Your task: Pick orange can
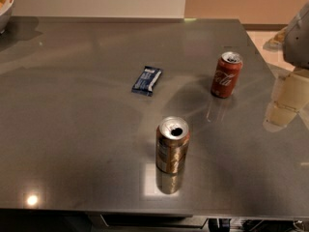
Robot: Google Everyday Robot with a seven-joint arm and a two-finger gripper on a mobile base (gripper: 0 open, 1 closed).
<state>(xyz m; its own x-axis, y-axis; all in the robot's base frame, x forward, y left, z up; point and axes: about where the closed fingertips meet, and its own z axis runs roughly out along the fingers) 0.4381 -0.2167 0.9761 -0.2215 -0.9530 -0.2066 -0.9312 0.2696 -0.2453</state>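
Two cans and a wrapper on a grey counter, end effector at the right edge

The end effector [288, 98] hangs at the frame's right edge over the counter [72, 129]. Nearest to its left stands the red can [226, 75], upright. The orange can [172, 144] stands upright further left and closer to the camera. A blue wrapper [147, 80] lies flat beyond both, and a bowl [5, 6] sits farthest left.

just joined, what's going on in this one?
The robot is meant to pick the orange can, which stands upright and untouched near the front edge of the table. The gripper is at the right edge of the view, well apart from that can. A red Coca-Cola can and a blue snack packet sit farther back.
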